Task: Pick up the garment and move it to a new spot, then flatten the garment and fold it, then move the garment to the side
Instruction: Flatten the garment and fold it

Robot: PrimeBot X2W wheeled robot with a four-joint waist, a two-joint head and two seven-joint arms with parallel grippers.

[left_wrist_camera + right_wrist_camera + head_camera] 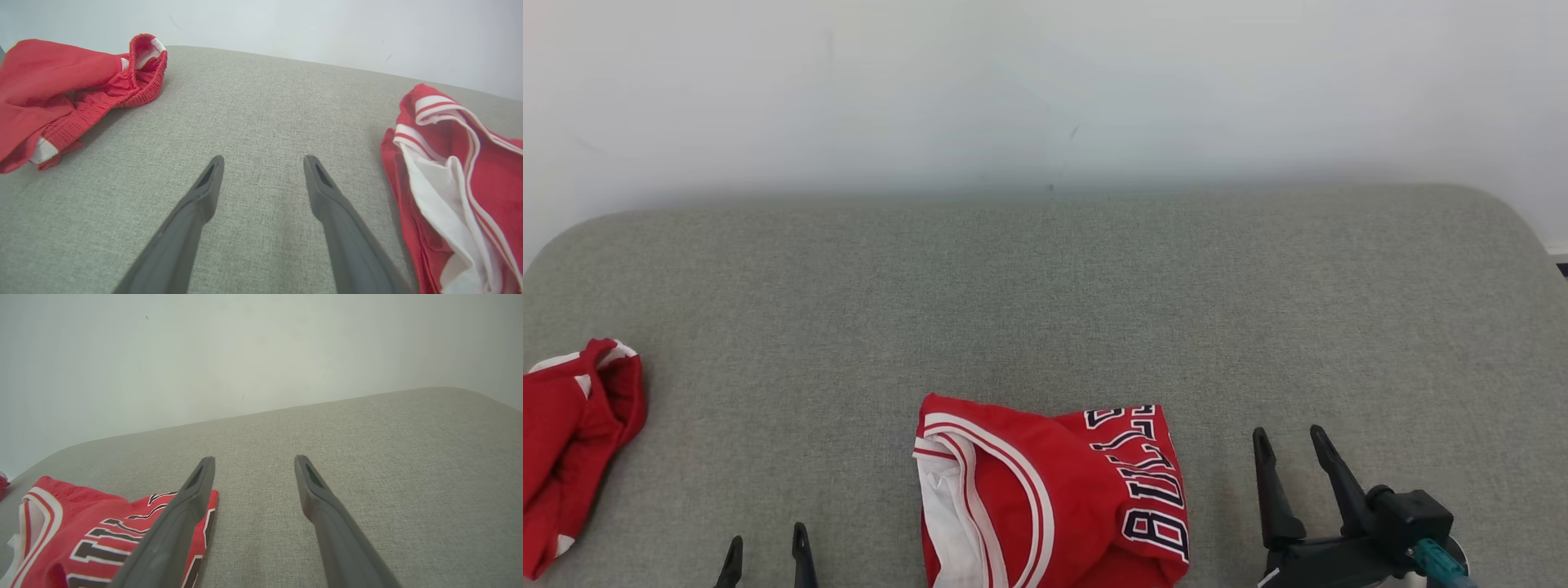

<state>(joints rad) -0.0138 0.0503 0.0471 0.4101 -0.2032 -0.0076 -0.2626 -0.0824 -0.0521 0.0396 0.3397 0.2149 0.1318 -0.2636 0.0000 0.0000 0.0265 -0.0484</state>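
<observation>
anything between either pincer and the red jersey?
Nothing visible. Only bare grey surface separates the left pincer and the right pincer from the jersey, which lies between them. The red shorts sit at the far left, outside both paths.

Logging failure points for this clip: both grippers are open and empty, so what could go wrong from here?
1. Two red garments lie on the surface: the left gripper sits between shorts and jersey and might take the wrong one.
2. The jersey is bunched, white inside showing; a pinch may catch one layer only, making it hard to flatten.
</observation>
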